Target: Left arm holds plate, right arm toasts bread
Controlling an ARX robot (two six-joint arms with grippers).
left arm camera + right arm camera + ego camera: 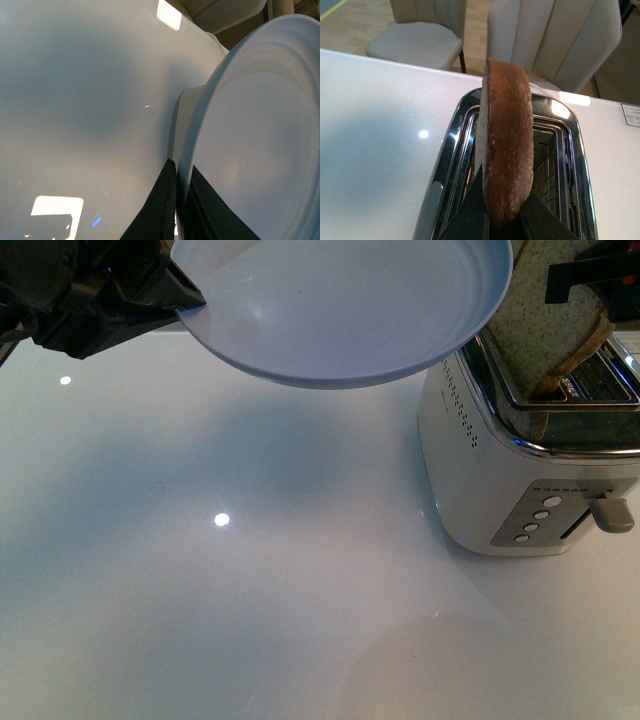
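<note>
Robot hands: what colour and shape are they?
Both are black. The left gripper is angular. The right gripper has thin, flat, wedge-shaped fingers. No markings show.

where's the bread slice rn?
Front view, upper right: the bread is pinched in the right gripper, tilted over the toaster with its lower corner at a slot, just right of the raised plate.
</note>
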